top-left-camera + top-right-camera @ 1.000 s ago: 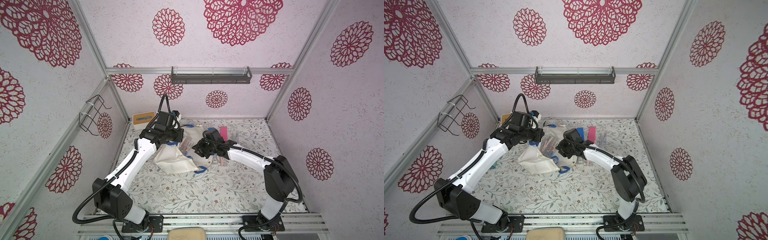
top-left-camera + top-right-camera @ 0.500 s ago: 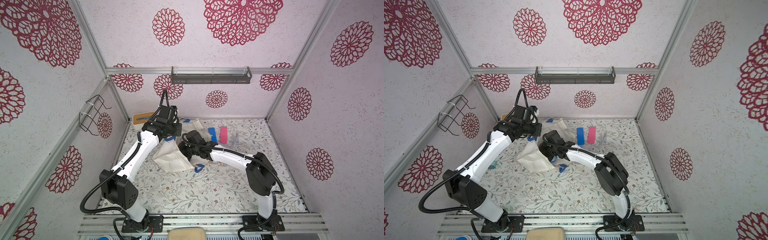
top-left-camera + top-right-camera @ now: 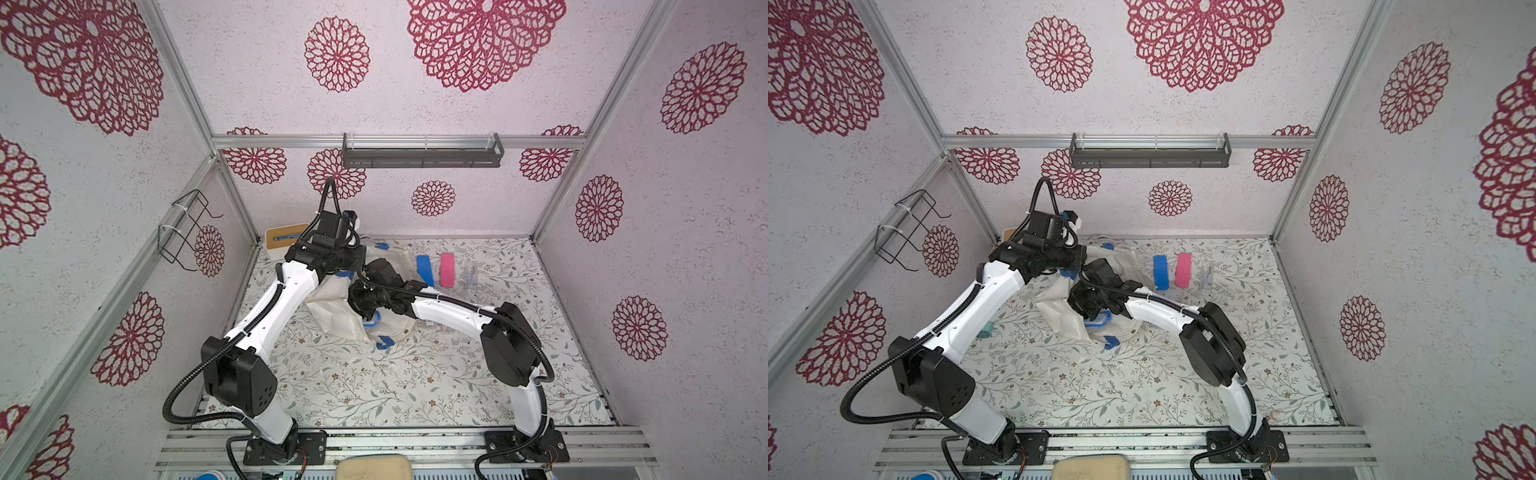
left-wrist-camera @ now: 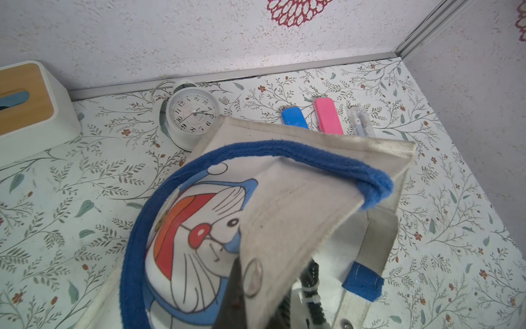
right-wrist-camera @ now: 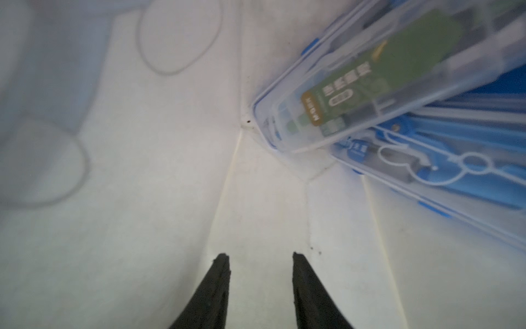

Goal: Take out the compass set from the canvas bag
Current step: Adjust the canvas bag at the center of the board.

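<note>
The off-white canvas bag (image 3: 332, 316) (image 3: 1054, 316) with blue handles lies left of the table's middle, its cartoon print (image 4: 196, 228) facing the left wrist camera. My left gripper (image 4: 256, 296) is shut on the bag's rim flap and holds the mouth up. My right gripper (image 5: 259, 256) is inside the bag, open, with nothing between its fingers (image 5: 222, 273). Beyond its tips, off to one side, lies the compass set (image 5: 444, 173), a clear case with blue tools. A second clear case with a green label (image 5: 384, 77) rests on it.
Behind the bag stand a white alarm clock (image 4: 195, 114) and a tissue box (image 4: 28, 105). A blue case (image 3: 424, 269), a pink case (image 3: 447, 269) and a clear pen case (image 3: 471, 274) lie to the bag's right. A wire rack (image 3: 187, 228) hangs on the left wall.
My right arm swung left from over the bag's right part deeper into the bag, and its jaws stand wider. My left arm moved back, keeping hold of the rim.
</note>
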Controlling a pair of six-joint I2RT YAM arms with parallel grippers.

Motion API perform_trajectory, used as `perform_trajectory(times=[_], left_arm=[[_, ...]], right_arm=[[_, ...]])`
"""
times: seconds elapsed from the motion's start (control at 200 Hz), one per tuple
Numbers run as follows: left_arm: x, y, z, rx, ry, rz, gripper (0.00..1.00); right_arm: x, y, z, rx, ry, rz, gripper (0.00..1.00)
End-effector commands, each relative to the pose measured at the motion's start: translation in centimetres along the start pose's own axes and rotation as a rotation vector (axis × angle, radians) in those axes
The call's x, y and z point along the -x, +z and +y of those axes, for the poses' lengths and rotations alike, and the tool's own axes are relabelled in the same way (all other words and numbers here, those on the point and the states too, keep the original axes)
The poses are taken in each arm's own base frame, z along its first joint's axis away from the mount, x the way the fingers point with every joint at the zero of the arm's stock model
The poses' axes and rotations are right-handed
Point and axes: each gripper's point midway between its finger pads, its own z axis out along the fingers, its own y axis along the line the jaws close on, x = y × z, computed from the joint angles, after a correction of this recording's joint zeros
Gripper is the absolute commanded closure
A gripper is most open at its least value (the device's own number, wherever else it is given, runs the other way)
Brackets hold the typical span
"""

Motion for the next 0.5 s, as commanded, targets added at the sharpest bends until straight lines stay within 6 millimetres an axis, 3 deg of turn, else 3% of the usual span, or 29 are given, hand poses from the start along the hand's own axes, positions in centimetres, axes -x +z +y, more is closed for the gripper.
perform_trajectory(times=[0.0, 0.175, 0.36, 0.49], left_arm=[[2.1, -2.2, -1.3, -0.057, 0.018, -0.108, 1.0], [1.6, -2.4, -1.5, -0.072, 0.019, -0.099, 1.0], [1.3, -2.4, -1.6, -0.08, 0.019, -0.092, 1.0], [1.2, -2.4, -1.5, -0.075, 0.023, -0.088, 1.0]], right_arm=[[2.8, -3.5, 0.7, 0.006, -0.033, -0.115, 0.56], [6.0, -6.6, -0.7, -0.099, -0.103, -0.255, 0.56], [6.4, -6.9, -3.6, -0.183, -0.062, -0.272, 0.58], [6.3, -7.2, -5.4, -0.222, -0.032, -0.283, 0.5]])
